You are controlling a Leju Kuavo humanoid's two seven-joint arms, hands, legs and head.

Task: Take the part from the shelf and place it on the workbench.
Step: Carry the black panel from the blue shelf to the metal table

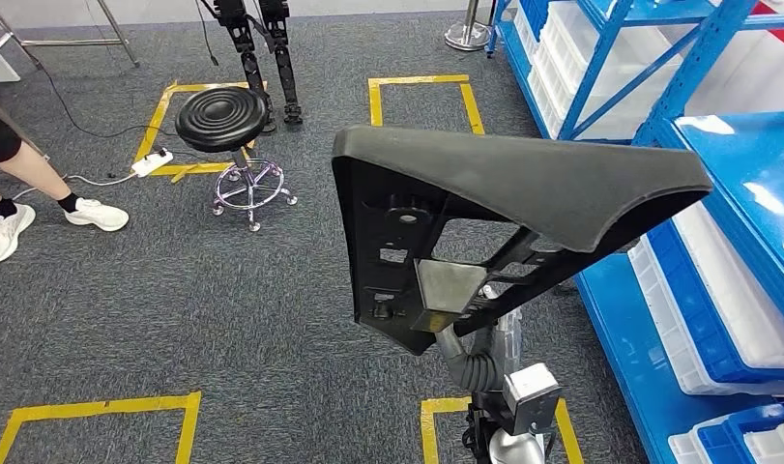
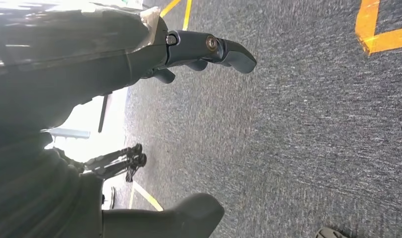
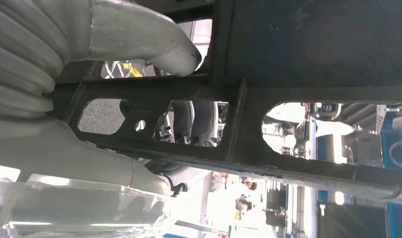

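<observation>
The part (image 1: 523, 179) is a large black curved shell with a ribbed frame of open cut-outs on its underside. It hangs in the air at the centre of the head view, over grey carpet. My right hand (image 1: 449, 288) holds it from below by the frame. In the right wrist view my right hand (image 3: 50, 144) wraps a bar of the black frame (image 3: 308, 54), thumb on one side and fingers on the other. My left hand (image 2: 89, 59) hangs over the carpet, its fingers (image 2: 223, 49) spread and holding nothing.
A blue shelf (image 1: 658, 58) with white bins (image 1: 745, 309) runs along the right. A black round stool (image 1: 221, 118) stands ahead left, with a white power strip (image 1: 151, 162) beside it. A person's legs in white shoes (image 1: 40, 208) are at the far left. Yellow tape squares (image 1: 421, 82) mark the carpet.
</observation>
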